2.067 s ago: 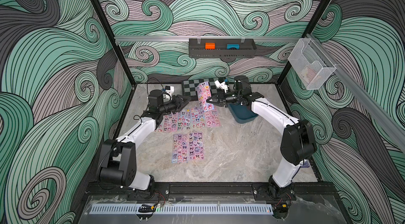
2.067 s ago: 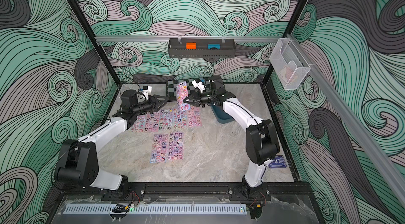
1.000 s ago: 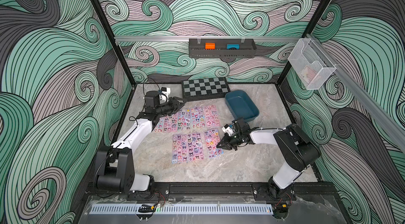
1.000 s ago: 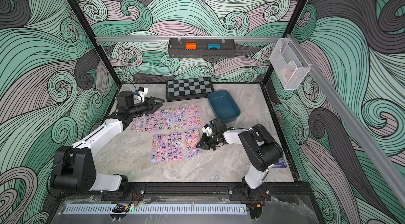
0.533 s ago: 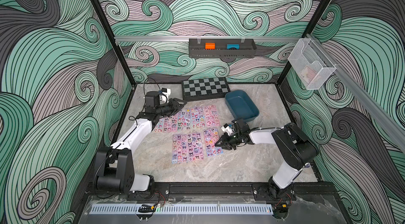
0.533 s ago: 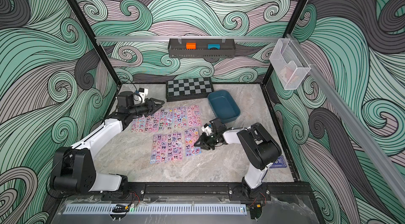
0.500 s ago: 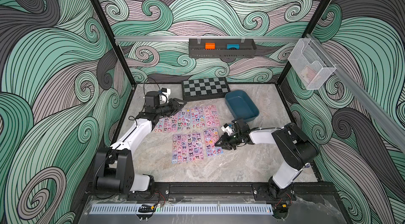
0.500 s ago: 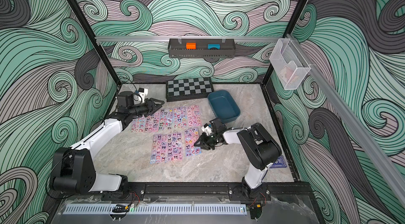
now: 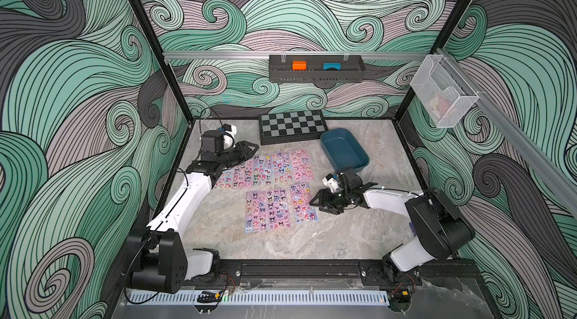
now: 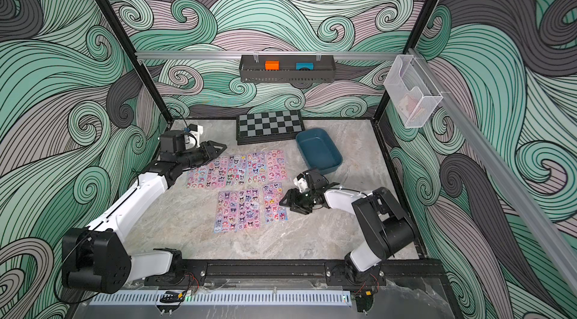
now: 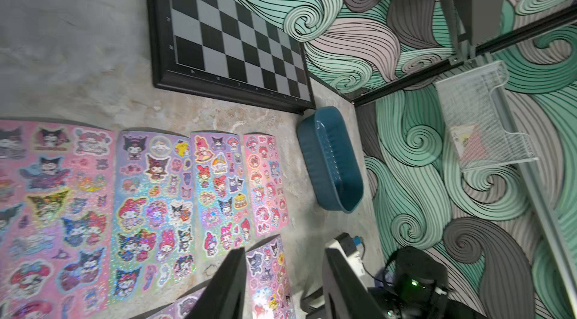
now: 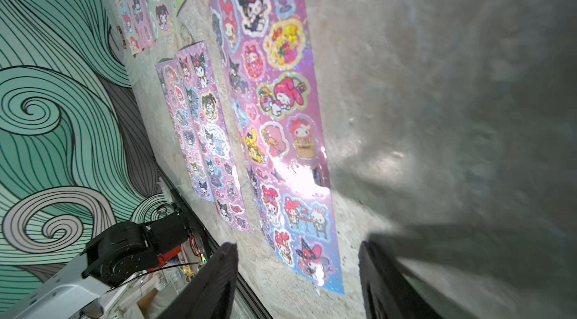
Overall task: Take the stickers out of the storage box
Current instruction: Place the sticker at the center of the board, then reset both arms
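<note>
1 second ago the right jaws were pinched together low over a sticker sheet. Now they stand apart, and that sheet [image 9: 302,202] lies flat and loose on the bench [image 9: 327,239]. In the right wrist view its end lies between the 2 spread fingers [image 12: 218,276], clamped by neither. 2 seconds ago this arm was up at the storage box [image 9: 343,153], lifting a sheet. It has since come down in front of the box, on the robot's side of it.

The right arm [image 9: 385,200] lies low and almost level over the bench, its jaws pointing away from the box's near end toward the sheet.

All the stickers [image 9: 271,172] visible lie on the bench to the left of the storage box, in 2 rows.

The left arm [image 9: 193,191] has drawn back a little from the row nearer the chessboard [image 9: 292,127]. It is stretched out, wrist level. The left jaws hang apart and hold nothing, across the stickers from the box.
</note>
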Motion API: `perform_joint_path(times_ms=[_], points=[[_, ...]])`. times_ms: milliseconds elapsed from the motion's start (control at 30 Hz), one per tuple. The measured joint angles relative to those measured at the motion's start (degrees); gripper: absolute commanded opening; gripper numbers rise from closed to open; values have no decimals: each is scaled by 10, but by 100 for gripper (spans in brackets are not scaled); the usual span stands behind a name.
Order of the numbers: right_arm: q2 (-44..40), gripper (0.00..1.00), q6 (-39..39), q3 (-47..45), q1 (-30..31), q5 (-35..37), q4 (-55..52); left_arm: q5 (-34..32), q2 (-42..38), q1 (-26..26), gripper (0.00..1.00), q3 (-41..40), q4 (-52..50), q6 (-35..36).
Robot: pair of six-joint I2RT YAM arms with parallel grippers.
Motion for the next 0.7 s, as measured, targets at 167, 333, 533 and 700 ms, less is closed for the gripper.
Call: perform_joint_path(times_ms=[167,333,533,700], points=[[-76,74,-42,6,-8,70,-68,-82,-50,9,71,-19,-17,23],[-175,84,-114,55,-40,149,-121,-162,-100,14,98,-91,10,31],[-273,99,-182,78,-121,264,-90,-263,-102,21,98,-129,11,40],[-314,99,-210,-16,-151,423,56,-325,-100,23,99,-173,69,74]])
